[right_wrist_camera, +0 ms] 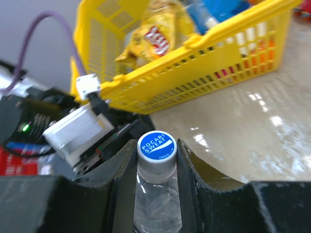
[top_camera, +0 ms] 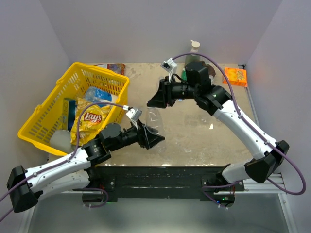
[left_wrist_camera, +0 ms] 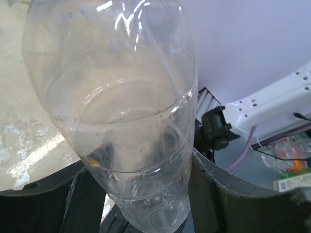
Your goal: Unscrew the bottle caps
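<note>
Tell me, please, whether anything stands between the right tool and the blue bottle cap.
Nothing visible does: the right tool is closed on both sides of the blue cap, while the left tool grips the bottle.

Yellow basket (top_camera: 46, 103) holds a Lay's bag (top_camera: 92, 121); orange box (top_camera: 235, 76) at back right.

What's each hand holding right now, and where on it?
Both on one clear bottle: left hand gripping its lower body, right hand pinching the sides of its blue cap.
</note>
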You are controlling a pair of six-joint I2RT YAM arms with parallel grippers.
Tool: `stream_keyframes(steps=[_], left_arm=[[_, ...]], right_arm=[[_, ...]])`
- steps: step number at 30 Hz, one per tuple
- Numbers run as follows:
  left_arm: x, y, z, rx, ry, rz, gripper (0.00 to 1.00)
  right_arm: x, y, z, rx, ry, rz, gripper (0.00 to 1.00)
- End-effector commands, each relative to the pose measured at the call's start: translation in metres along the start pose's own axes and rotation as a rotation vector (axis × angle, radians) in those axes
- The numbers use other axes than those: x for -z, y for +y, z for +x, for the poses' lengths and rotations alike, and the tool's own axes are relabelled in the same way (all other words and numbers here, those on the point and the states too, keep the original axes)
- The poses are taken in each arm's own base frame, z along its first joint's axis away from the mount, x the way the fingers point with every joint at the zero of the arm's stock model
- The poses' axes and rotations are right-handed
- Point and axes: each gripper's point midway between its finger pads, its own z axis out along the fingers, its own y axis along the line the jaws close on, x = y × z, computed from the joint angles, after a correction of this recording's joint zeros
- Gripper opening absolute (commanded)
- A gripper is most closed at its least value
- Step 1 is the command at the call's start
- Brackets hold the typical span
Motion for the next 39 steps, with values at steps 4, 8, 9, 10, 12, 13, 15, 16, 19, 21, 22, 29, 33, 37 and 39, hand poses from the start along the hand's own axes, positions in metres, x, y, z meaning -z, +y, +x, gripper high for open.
stream_keyframes(steps=[4, 8, 9, 10, 12, 13, 15, 16, 19, 21, 22, 29, 33, 37, 39], left_arm=[[0.025, -0.061, -0.027, -0.11, -0.086, 0.33, 0.26], [0.03, -0.071, -0.024, -0.12, -0.055, 0.386, 0.25], [0.029, -0.071, -0.023, -0.118, -0.051, 0.387, 0.26], [0.029, -0.071, -0.023, -0.117, -0.05, 0.386, 0.26], [0.028, -0.068, -0.023, -0.113, -0.051, 0.373, 0.26], [0.027, -0.066, -0.023, -0.11, -0.053, 0.36, 0.26], [0.025, -0.062, -0.023, -0.104, -0.053, 0.34, 0.26], [0.024, -0.06, -0.023, -0.102, -0.054, 0.328, 0.26], [0.021, -0.05, -0.019, -0.093, -0.047, 0.281, 0.26], [0.02, -0.047, -0.018, -0.091, -0.045, 0.265, 0.26], [0.019, -0.044, -0.017, -0.092, -0.044, 0.25, 0.26], [0.008, -0.006, -0.014, -0.043, -0.031, 0.037, 0.27], [-0.002, 0.02, -0.01, -0.022, 0.025, -0.129, 0.27], [-0.01, 0.016, -0.013, -0.012, 0.014, -0.115, 0.27], [-0.012, 0.015, -0.013, -0.007, 0.011, -0.11, 0.26]], right_arm=[[0.025, 0.049, 0.02, 0.048, 0.13, -0.486, 0.11], [0.032, 0.057, 0.023, 0.06, 0.155, -0.565, 0.11], [0.033, 0.058, 0.023, 0.068, 0.154, -0.575, 0.11], [0.034, 0.058, 0.022, 0.073, 0.15, -0.574, 0.13], [0.032, 0.055, 0.02, 0.075, 0.136, -0.543, 0.19], [0.032, 0.053, 0.018, 0.074, 0.128, -0.526, 0.24], [0.035, 0.048, 0.01, 0.081, 0.092, -0.477, 0.46], [0.033, 0.042, 0.005, 0.083, 0.064, -0.427, 0.52], [0.044, 0.032, -0.01, 0.063, -0.01, -0.381, 0.65], [0.054, 0.026, -0.026, 0.036, -0.077, -0.361, 0.71], [0.059, 0.024, -0.03, 0.03, -0.099, -0.345, 0.74], [0.071, 0.007, -0.057, -0.025, -0.236, -0.148, 0.64], [0.066, -0.012, -0.056, -0.084, -0.269, -0.025, 0.49], [0.057, -0.021, -0.045, -0.044, -0.217, 0.108, 0.5], [0.049, -0.021, -0.034, -0.023, -0.157, 0.162, 0.51]])
